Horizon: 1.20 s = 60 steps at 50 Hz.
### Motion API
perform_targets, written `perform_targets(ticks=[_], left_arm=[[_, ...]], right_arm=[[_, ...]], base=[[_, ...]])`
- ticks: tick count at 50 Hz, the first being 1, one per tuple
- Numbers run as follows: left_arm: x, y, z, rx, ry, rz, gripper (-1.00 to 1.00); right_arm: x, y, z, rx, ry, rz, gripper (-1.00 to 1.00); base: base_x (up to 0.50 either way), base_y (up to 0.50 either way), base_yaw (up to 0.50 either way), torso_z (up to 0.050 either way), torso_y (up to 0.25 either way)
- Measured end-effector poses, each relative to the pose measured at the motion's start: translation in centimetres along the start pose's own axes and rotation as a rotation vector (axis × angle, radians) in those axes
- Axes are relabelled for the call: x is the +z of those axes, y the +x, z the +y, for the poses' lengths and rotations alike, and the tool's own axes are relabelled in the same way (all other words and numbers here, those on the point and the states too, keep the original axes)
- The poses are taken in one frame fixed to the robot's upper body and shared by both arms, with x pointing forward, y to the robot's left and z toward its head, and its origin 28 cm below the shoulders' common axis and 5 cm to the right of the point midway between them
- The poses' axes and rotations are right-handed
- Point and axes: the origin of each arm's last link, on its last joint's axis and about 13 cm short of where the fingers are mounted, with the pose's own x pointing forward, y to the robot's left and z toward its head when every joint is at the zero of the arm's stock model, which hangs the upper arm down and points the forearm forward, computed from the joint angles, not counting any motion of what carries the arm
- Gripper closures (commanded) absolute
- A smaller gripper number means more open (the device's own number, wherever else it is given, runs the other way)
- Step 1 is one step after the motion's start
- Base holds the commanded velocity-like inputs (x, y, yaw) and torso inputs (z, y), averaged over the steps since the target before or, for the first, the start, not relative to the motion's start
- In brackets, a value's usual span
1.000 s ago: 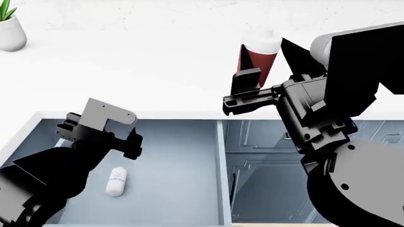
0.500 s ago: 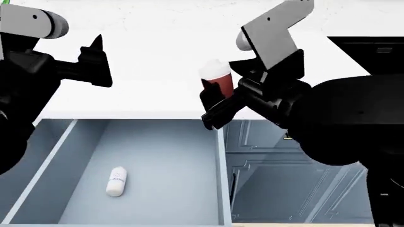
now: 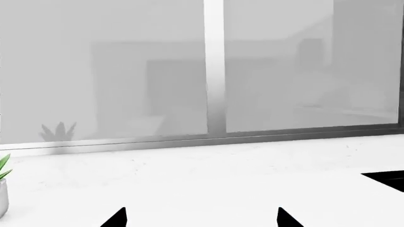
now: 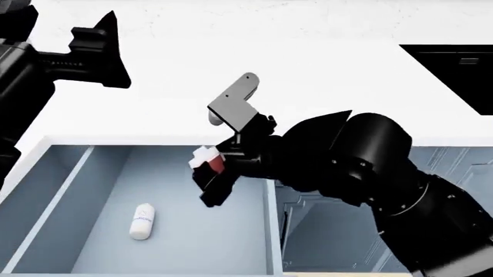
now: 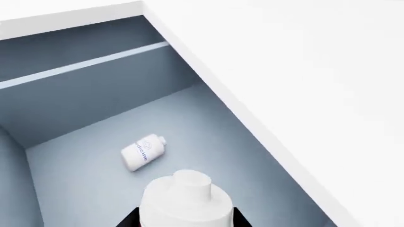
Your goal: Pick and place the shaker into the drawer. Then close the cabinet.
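The right gripper (image 4: 209, 173) was clenched on the shaker (image 4: 206, 160), holding it tilted above the open drawer (image 4: 231, 231), near the drawer's back right corner. A white medicine bottle (image 4: 141, 221) lay on the drawer floor. The left gripper (image 4: 96, 49) hung released above the counter (image 4: 308, 75) behind the drawer.
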Motion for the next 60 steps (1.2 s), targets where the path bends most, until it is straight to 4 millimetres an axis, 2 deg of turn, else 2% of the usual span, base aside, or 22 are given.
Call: perform_targets(ticks=[12,24,25,31,35,39,49,55,60], left_arm=[[0.3,-0.5,-0.1,-0.028,-0.031,-0.051,-1.0],[0.6,-0.9,-0.3,-0.045,-0.041,-0.061,-1.0],[0.6,-0.9,-0.3,-0.046,-0.042,-0.061,-1.0],[0.6,-1.2,-0.4,-0.054,-0.048,-0.057,-1.0],[0.6,-1.3,-0.4,-0.056,-0.058,-0.056,-1.0],[0.6,-1.4,-0.5,-0.056,-0.076,-0.053,-1.0],[0.4,-1.9,-1.2,-0.084,-0.121,-0.042,-1.0],[0.2,-2.3,-1.9,-0.104,-0.144,-0.026,-1.0],[0.0,-2.7,-2.4,-0.119,-0.16,-0.015,-1.0]], right_arm=[[-4.0,4.4,0.3,0.077,0.087,0.072,1.0],[-7.2,7.1,0.4,0.112,0.152,0.128,1.0],[-7.4,7.2,0.4,0.114,0.156,0.133,-1.0],[-7.5,7.2,0.4,0.112,0.164,0.13,-1.0],[-6.5,6.2,0.3,0.091,0.162,0.07,-1.0],[-4.6,4.4,0.4,0.047,0.148,-0.039,-1.0],[0.4,-2.6,1.3,-0.146,0.09,-0.346,-1.0],[1.8,-6.5,2.0,-0.311,0.055,-0.489,-1.0],[2.1,-8.8,2.6,-0.42,0.036,-0.572,-1.0]], base=[[0.0,0.0,0.0,0.0,0.0],[0.0,0.0,0.0,0.0,0.0],[0.0,0.0,0.0,0.0,0.0],[0.0,0.0,0.0,0.0,0.0],[0.0,0.0,0.0,0.0,0.0],[0.0,0.0,0.0,0.0,0.0],[0.0,0.0,0.0,0.0,0.0],[0.0,0.0,0.0,0.0,0.0],[0.0,0.0,0.0,0.0,0.0]])
